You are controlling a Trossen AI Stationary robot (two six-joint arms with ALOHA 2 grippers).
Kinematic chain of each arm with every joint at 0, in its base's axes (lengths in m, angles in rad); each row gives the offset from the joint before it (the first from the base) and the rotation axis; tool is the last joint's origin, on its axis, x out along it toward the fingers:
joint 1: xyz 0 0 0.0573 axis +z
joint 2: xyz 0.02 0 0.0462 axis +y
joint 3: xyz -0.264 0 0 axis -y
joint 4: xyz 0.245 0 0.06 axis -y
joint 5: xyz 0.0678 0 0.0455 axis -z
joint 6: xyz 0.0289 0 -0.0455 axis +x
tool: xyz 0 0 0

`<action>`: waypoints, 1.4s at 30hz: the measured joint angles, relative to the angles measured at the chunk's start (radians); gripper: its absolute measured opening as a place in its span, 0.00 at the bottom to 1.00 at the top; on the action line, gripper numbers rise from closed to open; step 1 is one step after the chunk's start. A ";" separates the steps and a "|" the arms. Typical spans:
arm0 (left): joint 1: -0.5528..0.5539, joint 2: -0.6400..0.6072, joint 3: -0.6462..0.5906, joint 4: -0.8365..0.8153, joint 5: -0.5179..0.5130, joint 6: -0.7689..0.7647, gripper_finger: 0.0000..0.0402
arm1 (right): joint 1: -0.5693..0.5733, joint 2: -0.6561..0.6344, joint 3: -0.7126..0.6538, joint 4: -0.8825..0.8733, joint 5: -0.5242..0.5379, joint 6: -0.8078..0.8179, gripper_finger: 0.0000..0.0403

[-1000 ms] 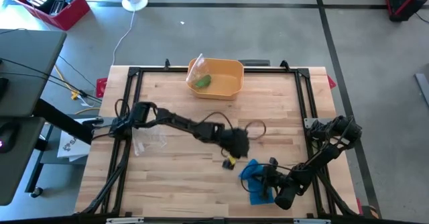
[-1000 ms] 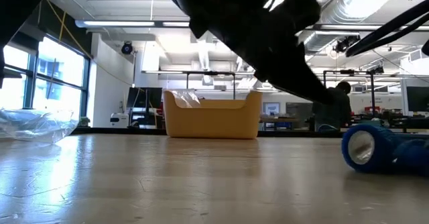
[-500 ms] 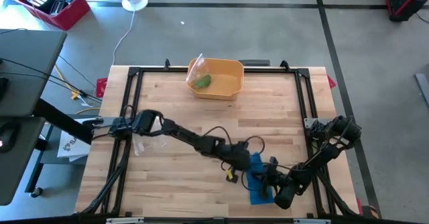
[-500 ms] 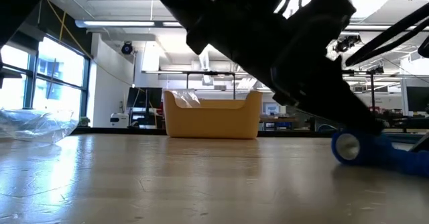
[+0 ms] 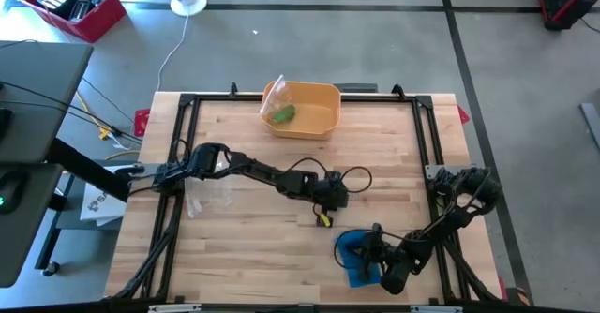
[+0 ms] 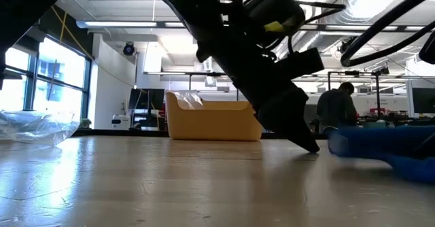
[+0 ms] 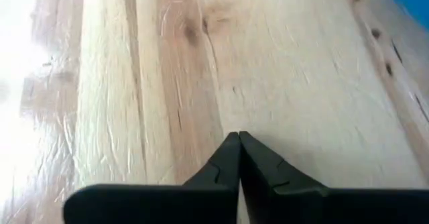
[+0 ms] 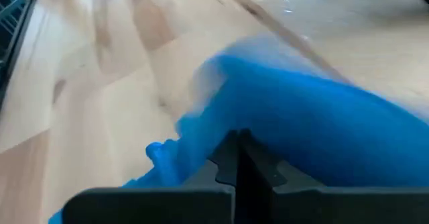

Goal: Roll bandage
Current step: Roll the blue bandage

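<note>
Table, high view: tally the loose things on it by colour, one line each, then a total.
Blue: 1, the bandage
Yellow: 1, the bin
Green: 1, an item inside the bin
Clear: 1, the plastic bag by the left edge
Total: 4

The bandage (image 5: 354, 256) lies on the table (image 5: 244, 247) near its front edge, right of centre. The right gripper (image 5: 367, 249) rests on the bandage, its arm reaching in from the right side. The left gripper (image 5: 330, 198) is just behind and left of the bandage, near mid-table. A bin (image 5: 305, 109) sits at the back edge, a bag (image 5: 280, 108) inside it. A plastic wrapper (image 5: 208, 193) lies toward the left side
</note>
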 joint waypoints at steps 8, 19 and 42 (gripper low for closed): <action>-0.016 -0.044 -0.006 -0.015 0.002 0.010 0.00 | 0.001 -0.001 0.056 -0.056 0.043 -0.056 0.00; -0.158 -0.094 -0.008 0.053 0.253 -0.006 0.00 | -0.051 -0.007 0.055 -0.064 0.074 0.014 0.00; -0.066 -0.046 0.001 -0.032 0.066 -0.011 0.00 | -0.101 -0.014 0.057 0.002 -0.023 -0.082 0.00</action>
